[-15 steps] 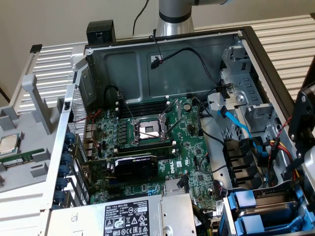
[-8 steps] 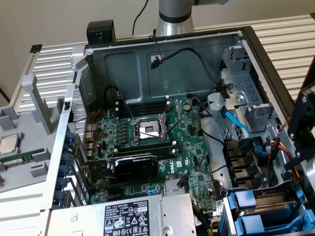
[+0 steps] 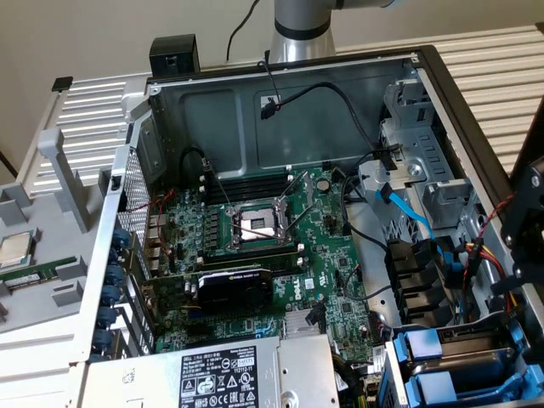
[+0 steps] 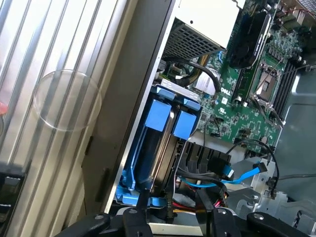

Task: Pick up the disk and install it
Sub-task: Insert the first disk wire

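Disk (image 4: 166, 153) is free of our pincer (image 4: 175, 219), whose fingers stand spread and empty just outside the drive cage (image 3: 391, 370). We find it, blue-framed, seated inside that cage, while the motherboard (image 3: 327, 246) lies on the cage's far side from the pincer.

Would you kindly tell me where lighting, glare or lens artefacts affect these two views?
Exterior view: soft, even light; the ribbed panel at the exterior view's right looks washed out, while the case's back wall sits in shade. Wrist view: strong glare bleaches the power supply, and a faint circular ring floats over the ribbed panel, probably a lens reflection.
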Motion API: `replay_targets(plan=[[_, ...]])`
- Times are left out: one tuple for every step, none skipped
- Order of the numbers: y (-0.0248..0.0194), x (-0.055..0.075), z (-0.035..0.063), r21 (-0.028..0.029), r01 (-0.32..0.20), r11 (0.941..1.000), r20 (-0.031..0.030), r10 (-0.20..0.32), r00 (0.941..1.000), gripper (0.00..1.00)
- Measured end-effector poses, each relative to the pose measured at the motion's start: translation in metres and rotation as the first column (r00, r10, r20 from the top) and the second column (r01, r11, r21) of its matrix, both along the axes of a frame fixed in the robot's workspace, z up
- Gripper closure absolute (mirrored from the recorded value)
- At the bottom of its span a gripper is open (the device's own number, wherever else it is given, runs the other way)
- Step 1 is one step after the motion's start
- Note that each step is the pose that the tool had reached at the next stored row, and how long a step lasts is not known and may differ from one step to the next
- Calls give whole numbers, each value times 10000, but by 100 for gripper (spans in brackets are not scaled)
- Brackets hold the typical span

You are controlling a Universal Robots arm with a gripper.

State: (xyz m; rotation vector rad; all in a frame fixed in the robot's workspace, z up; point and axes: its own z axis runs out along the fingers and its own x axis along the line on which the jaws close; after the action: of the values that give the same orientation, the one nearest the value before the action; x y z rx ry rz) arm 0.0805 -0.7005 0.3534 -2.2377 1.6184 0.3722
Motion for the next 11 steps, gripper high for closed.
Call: replay_targets(plan=[[-1, 6, -11, 5, -1, 10000, -7, 1, 10000, 51], [-2, 10, -18, 4, -1, 10000, -18, 1, 10000, 51], [-2, 11, -22, 1, -1, 10000, -24, 1, 10000, 51], [-4, 11, -24, 4, 1, 10000, -34, -1, 10000, 51], [-4, 13, -25, 5, -2, 10000, -47, 2, 10000, 51], [-4, 13, -25, 4, -2, 10000, -48, 2, 10000, 51], [-4, 13, -25, 5, -2, 10000, -48, 2, 10000, 51], [-4, 13, -25, 5, -1, 10000, -48, 1, 10000, 51], [-4, 14, -26, 6, -2, 10000, -48, 2, 10000, 51], [-6, 14, -33, 23, -7, 10000, -49, 7, 10000, 51], [-10, 17, -38, 59, -21, 10000, -49, 21, 10000, 51]])
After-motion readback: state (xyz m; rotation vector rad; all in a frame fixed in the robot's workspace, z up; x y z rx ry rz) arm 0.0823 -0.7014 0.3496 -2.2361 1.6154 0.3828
